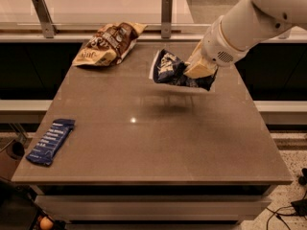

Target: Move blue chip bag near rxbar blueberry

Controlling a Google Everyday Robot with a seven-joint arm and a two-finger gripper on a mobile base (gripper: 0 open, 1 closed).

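- Gripper [201, 72] sits over the far-right part of the table [158, 166], roughly 1 o'clock from table centre.
- White arm [249, 28] comes in from the top-right corner and angles down toward 8 o'clock.
- Jaws are clamped on the right end of the blue chip bag [166, 66]; the tan fingers [196, 70] pinch the foil.
- Bag hangs clear of the surface, tilted. Its free end sticks out toward 9 o'clock from the gripper, white lettering facing the camera.
- Soft shadow [168, 107] lies on the tabletop at 6 o'clock from the bag; bag and table are not touching.
- Blue bar [51, 141] lies flat at the near-left corner, about 8 o'clock from table centre. Its long axis runs roughly 1 to 7 o'clock, just inside the left edge.
- Bag and bar are well apart: the bar is at about 8 o'clock from the bag, with most of the tabletop between them.
- Brown chip bag [108, 44] lies flat at 11 o'clock from centre, near the far edge. It's at about 10 o'clock from the blue bag and not touching it.
- Metal posts [166, 11] stand along the rail behind the far edge, at 12 o'clock.
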